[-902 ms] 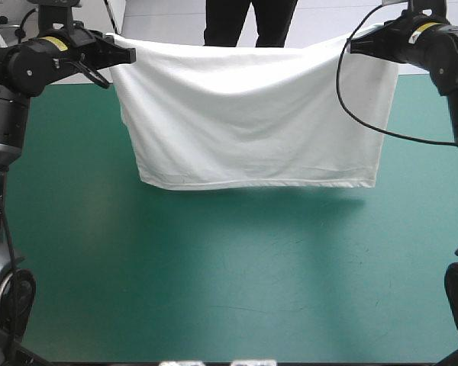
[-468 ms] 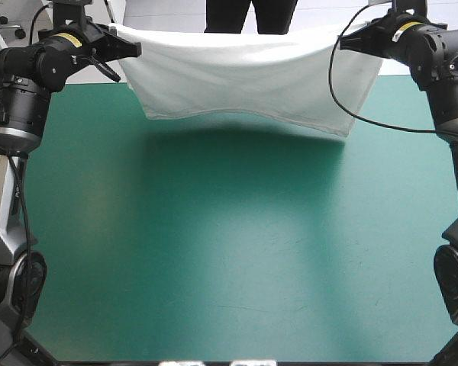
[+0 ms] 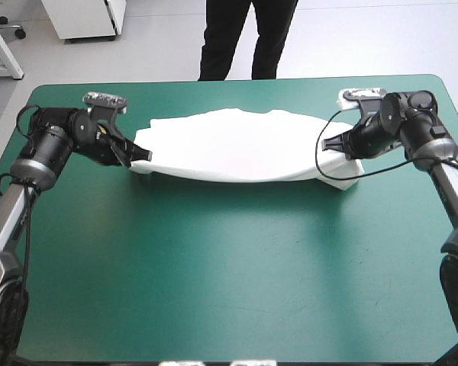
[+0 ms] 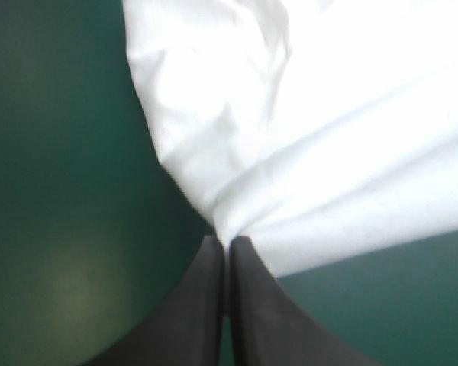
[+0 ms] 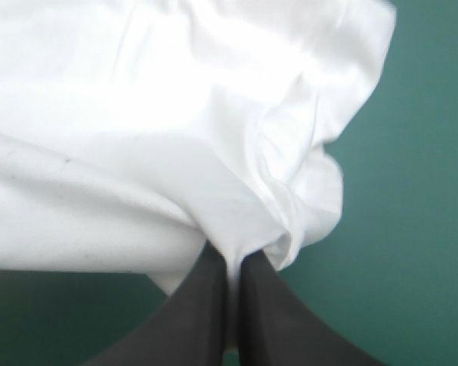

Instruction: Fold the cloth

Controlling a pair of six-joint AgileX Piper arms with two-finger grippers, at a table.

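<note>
My left pincer (image 3: 142, 155) is clamped on the T-shirt (image 3: 237, 145). Its two black fingers (image 4: 206, 305) are pressed all but together, with a pinch of white fabric caught at their tips. My right pincer (image 3: 327, 143) grips the opposite end in the same way.

The T-shirt sits low over the far half of the teal-green cover (image 3: 229, 267), drawn out between my two pincers into a long band running left to right. Its near edge sags in a smooth curve from one grip to the other, with a dark shadow just beneath it. Its far edge is rumpled and uneven. I cannot tell how much of it rests on the cover.

Seen from my left wrist, the cloth fans out from the fingertips in broad soft folds, with one rounded bulge hanging to the side. Seen from my right wrist, it gathers into a small puckered lobe just beside the tips and then spreads into a wide white sheet with shallow creases.
</note>
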